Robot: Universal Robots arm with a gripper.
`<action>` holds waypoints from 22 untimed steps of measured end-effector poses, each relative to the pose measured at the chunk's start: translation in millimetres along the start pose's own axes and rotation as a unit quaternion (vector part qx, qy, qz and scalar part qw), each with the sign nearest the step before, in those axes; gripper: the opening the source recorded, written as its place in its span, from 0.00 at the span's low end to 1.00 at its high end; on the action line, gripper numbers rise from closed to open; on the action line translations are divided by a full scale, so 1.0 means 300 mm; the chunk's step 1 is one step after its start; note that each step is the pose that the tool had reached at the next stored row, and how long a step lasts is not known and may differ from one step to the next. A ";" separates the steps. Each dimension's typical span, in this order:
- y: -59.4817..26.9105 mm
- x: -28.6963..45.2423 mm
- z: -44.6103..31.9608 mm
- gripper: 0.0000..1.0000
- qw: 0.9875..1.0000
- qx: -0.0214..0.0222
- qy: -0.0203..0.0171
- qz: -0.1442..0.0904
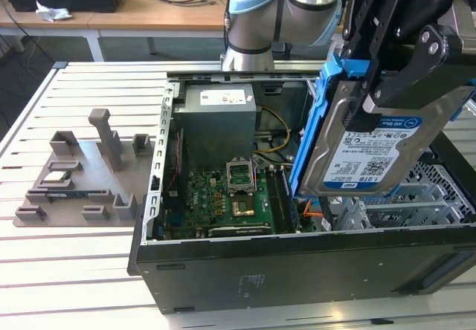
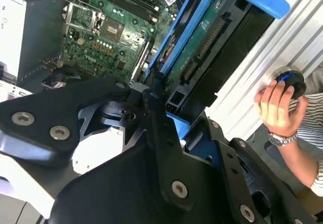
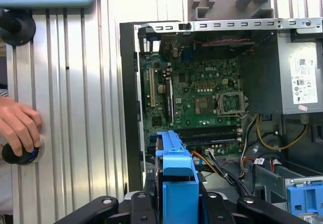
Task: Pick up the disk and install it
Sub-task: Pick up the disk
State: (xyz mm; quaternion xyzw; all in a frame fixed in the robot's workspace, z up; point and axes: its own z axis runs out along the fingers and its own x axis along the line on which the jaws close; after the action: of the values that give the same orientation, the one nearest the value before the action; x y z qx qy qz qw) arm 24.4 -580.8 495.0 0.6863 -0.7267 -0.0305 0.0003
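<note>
The gripper (image 1: pixel 374 105) is hanging onto the disk (image 1: pixel 332 125), jaws clamped tight on it, holding it tilted above the open computer case (image 1: pixel 245 282), white-and-blue printed label (image 1: pixel 370 160) facing out in the exterior view.

The disk (image 1: pixel 372 148), a silver-metal hard drive with a white-and-blue label and blue plastic rails (image 1: pixel 311 122) along its edges, hangs steeply tilted below the black fingers (image 1: pixel 394 81), which clamp its upper end. Its green circuit-board side (image 2: pixel 199 42) shows in the second wrist view.
</note>
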 end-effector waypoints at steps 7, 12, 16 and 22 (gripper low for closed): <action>-0.080 -0.016 0.001 0.37 1.000 -0.001 -0.001 -0.006; -0.155 -0.033 0.014 0.37 1.000 -0.002 -0.001 -0.008; -0.244 -0.061 0.058 0.37 1.000 -0.003 0.000 -0.012; -0.324 -0.082 0.089 0.37 1.000 -0.005 0.000 -0.014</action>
State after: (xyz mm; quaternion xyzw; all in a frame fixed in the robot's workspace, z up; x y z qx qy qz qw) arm 121.6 -560.7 464.9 0.6967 -0.7165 -0.0338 0.0035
